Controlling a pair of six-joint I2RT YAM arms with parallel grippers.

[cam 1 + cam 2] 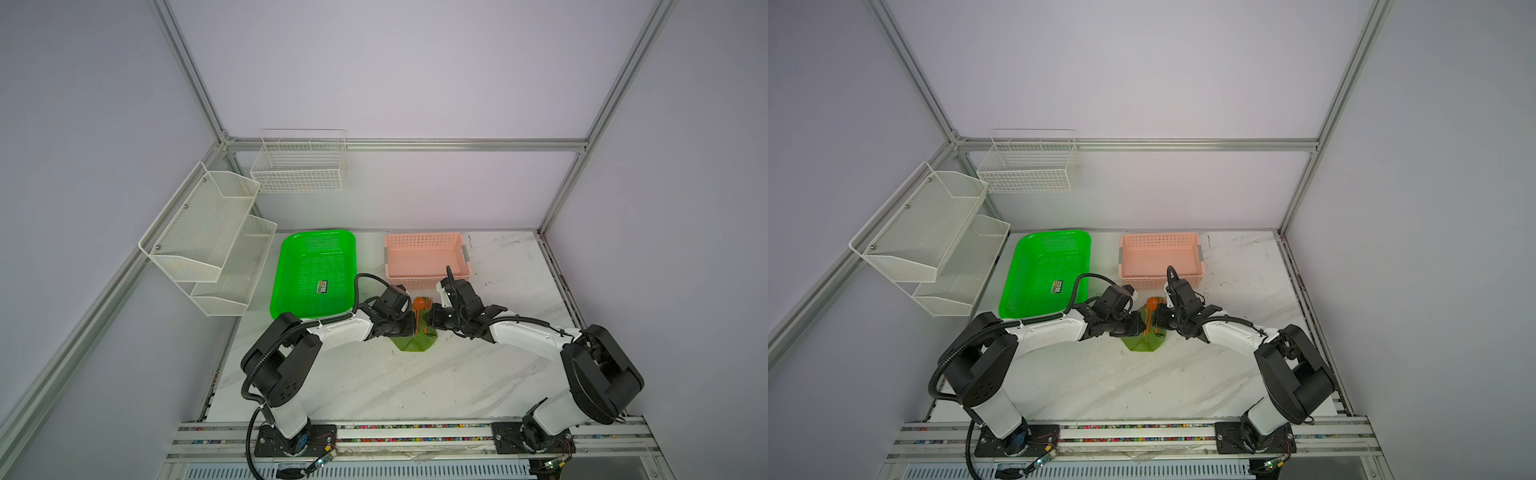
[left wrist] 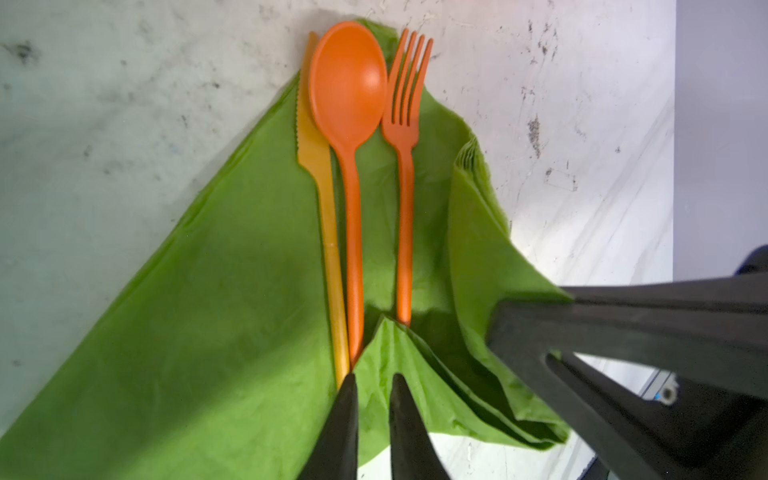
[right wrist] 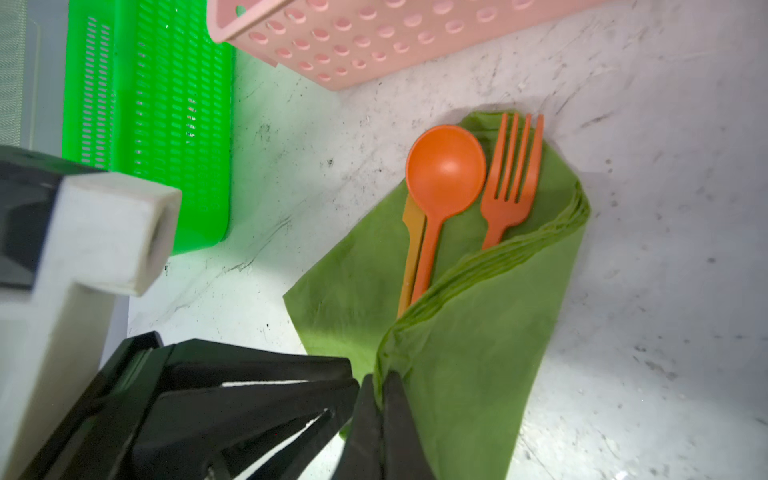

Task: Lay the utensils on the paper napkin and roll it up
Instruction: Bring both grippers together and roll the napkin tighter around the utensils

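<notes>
Marble-patterned white worktop: two arms pinching one olive-green paper napkin.
Bare worktop lies nearest. Left arm and right arm reach low inward; left jaws nip a raised napkin fold at the handle ends, right jaws clamp its folded-over flap. Orange plastic knife, spoon and fork lie parallel on it, heads toward the pink perforated basket.
</notes>
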